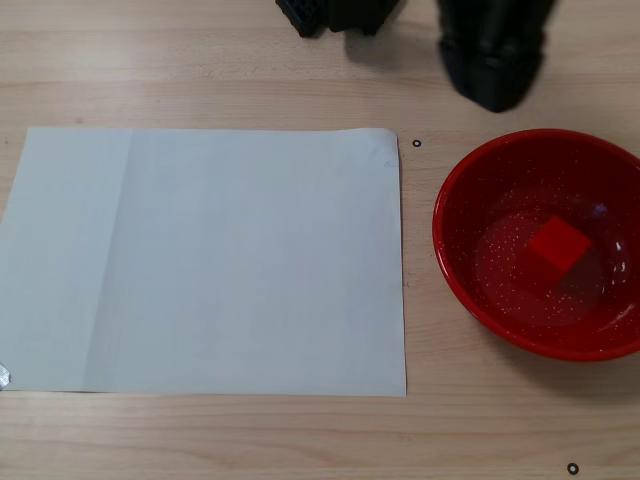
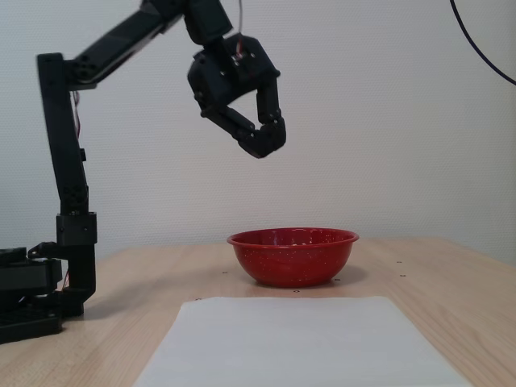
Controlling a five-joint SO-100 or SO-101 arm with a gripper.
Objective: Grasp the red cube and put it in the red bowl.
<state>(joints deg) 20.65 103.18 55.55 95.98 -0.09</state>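
Note:
The red cube (image 1: 557, 246) lies inside the red bowl (image 1: 455, 265), near its middle, seen from above. From the side, the bowl (image 2: 293, 256) stands on the table and its wall hides the cube. My black gripper (image 2: 267, 139) hangs high above the bowl's left rim in that side view, fingertips together and nothing held. From above, the gripper (image 1: 493, 92) shows as a dark mass just past the bowl's far rim.
A white sheet of paper (image 1: 205, 258) covers the table left of the bowl; its near part (image 2: 298, 343) shows in the side view. The arm's base (image 2: 32, 294) stands at far left there, and as a black block (image 1: 335, 14) at the top edge from above.

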